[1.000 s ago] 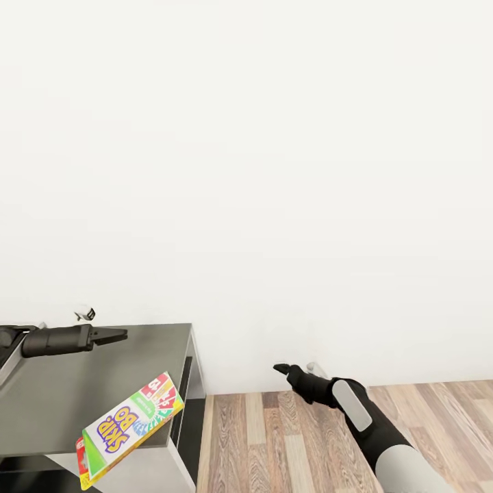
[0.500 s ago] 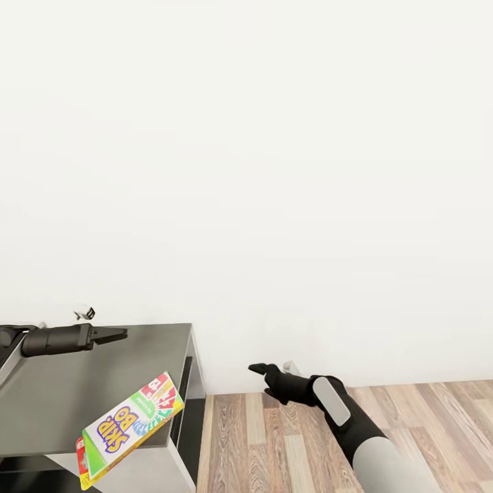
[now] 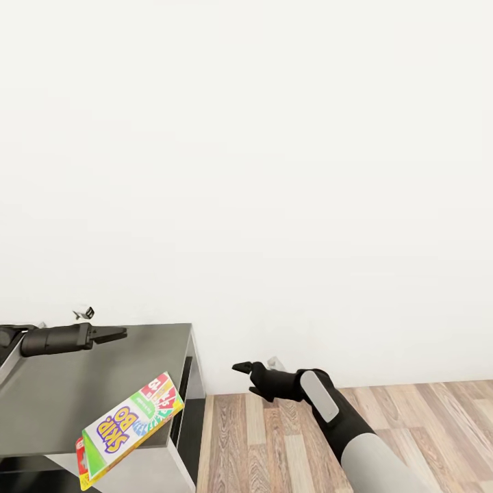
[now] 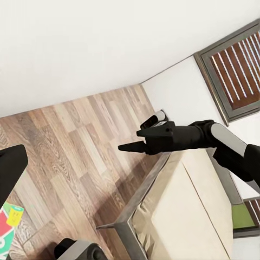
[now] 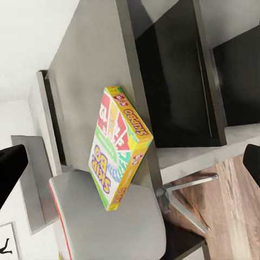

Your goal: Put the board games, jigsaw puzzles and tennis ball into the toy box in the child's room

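A yellow-green-red SKIP-BO board game (image 3: pixel 130 424) lies tilted on the front edge of the table's dark-grey wing (image 3: pixel 61 383), partly overhanging it. In the right wrist view the same box (image 5: pixel 120 147) juts past the table edge (image 5: pixel 92 70). My left gripper (image 3: pixel 115 335) hovers open above the wing, behind the box and apart from it, holding nothing. My right gripper (image 3: pixel 255 365) hangs open and empty over the wood floor near the wall, to the right of the table; it also shows in the left wrist view (image 4: pixel 142 140). The bed (image 4: pixel 179 216) with its beige mattress lies beyond it.
A grey rounded seat (image 5: pixel 108 222) with a metal leg stands under the overhanging box. A small white camera (image 3: pixel 85 313) sits on my left gripper. The white wall is close ahead. Wood floor (image 3: pixel 424 424) spreads to the right. A grey-framed window (image 4: pixel 238 70) is near the bed.
My right arm has swung left along the base of the wall, toward the table. The left gripper and the SKIP-BO box have stayed put.
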### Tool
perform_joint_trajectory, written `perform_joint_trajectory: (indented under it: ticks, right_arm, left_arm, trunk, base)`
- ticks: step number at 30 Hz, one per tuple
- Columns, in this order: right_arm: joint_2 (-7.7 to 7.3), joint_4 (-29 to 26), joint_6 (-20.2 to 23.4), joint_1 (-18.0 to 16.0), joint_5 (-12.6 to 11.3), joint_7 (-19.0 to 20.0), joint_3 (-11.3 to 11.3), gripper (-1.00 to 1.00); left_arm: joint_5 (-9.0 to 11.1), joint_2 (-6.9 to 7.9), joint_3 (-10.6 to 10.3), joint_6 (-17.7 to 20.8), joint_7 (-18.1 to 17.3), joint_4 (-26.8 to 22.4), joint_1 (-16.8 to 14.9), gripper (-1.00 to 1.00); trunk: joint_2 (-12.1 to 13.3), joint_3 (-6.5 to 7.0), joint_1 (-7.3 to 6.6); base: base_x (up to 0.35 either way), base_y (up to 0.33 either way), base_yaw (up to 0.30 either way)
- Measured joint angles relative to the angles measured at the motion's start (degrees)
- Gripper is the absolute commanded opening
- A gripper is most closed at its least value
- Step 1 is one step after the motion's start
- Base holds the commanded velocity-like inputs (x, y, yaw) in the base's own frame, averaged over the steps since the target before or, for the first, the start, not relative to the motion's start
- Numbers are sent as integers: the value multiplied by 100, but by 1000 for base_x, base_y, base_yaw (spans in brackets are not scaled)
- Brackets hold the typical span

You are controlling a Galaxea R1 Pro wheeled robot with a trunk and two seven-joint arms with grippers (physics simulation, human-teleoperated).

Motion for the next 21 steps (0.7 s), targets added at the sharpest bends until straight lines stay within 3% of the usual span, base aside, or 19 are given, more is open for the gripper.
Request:
perform_joint_trajectory:
  ticks: [17, 21]
  right_arm:
    - [4, -4, -185, 0, 26, 11, 19, 100]
    - [12, -11, -352, 1, 23, 12, 145, 100]
  left_arm:
    - [9, 36, 1, 0, 0, 0, 0, 100]
    - [9, 63, 1, 37, 0, -12, 0, 100]
  trunk:
    - [0, 0, 0]
    - [-79, -36, 44]
  base:
    - [0, 0, 0]
    - [0, 0, 0]
